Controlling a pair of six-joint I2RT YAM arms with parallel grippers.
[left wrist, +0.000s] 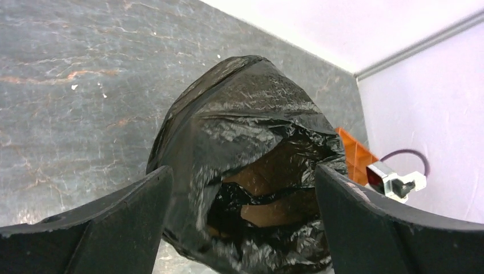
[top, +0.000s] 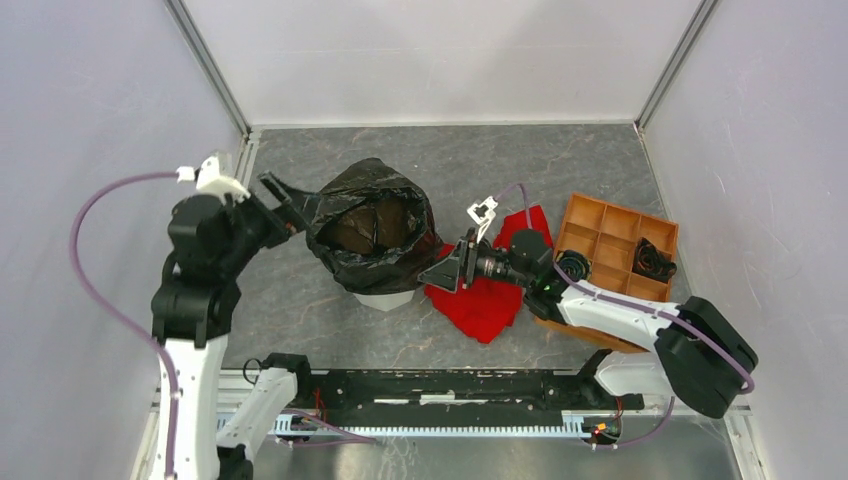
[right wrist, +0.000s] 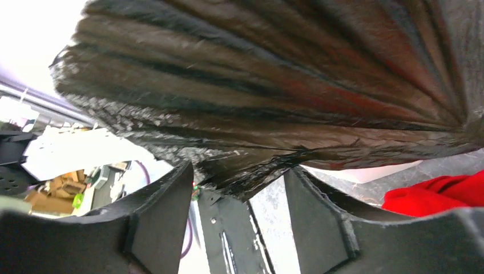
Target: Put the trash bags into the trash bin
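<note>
The black trash bag [top: 372, 232] is draped over the white trash bin [top: 386, 299] in the middle of the table, its mouth open upward. Only the bin's lower near side shows below the plastic. My left gripper [top: 291, 207] is open at the bag's left side; in the left wrist view the bag [left wrist: 245, 131] fills the space between and beyond the fingers [left wrist: 120, 222]. My right gripper [top: 446, 270] is open low at the bag's right side. In the right wrist view the bag's pleated skirt [right wrist: 285, 74] hangs just over the fingertips, with a strip of bin [right wrist: 365, 171] below it.
A red cloth [top: 488, 292] lies on the table right of the bin, under my right arm, and shows in the right wrist view [right wrist: 439, 194]. An orange compartment tray [top: 612, 238] holding a dark object [top: 655, 262] stands at the right. White walls enclose the table.
</note>
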